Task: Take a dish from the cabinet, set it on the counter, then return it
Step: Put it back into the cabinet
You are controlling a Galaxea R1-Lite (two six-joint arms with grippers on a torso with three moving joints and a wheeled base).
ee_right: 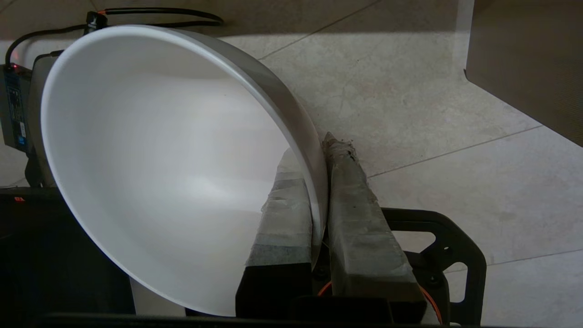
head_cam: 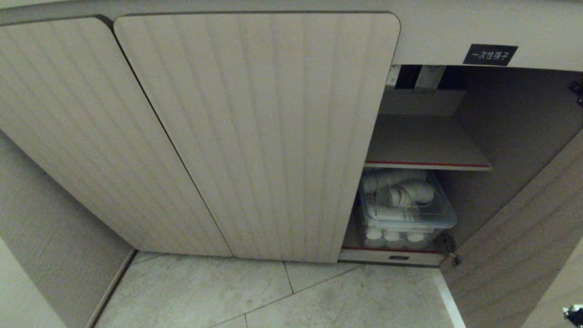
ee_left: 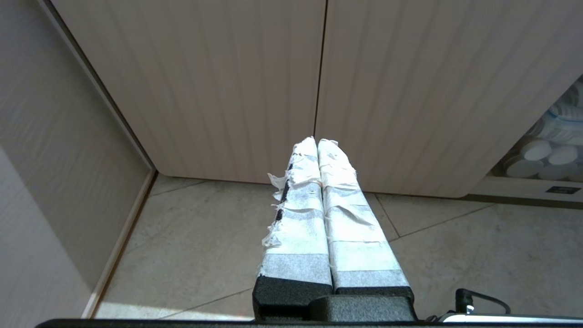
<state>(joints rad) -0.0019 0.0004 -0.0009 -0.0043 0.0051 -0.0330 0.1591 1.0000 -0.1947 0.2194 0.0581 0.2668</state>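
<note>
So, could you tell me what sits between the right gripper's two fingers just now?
The white bowl's rim: the right gripper pinches its wall, one finger inside, one outside. The right wrist view shows it.

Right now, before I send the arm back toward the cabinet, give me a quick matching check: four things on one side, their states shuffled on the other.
Things:
1. dish
2. left gripper
3. clear plastic box
4. upper shelf

States:
A. bare
B. shut on nothing, facing closed doors
C. pinched by its rim in the right gripper
D. on the lower shelf, full of white cups

Pairs: 1-C, 2-B, 3-D, 4-A
</note>
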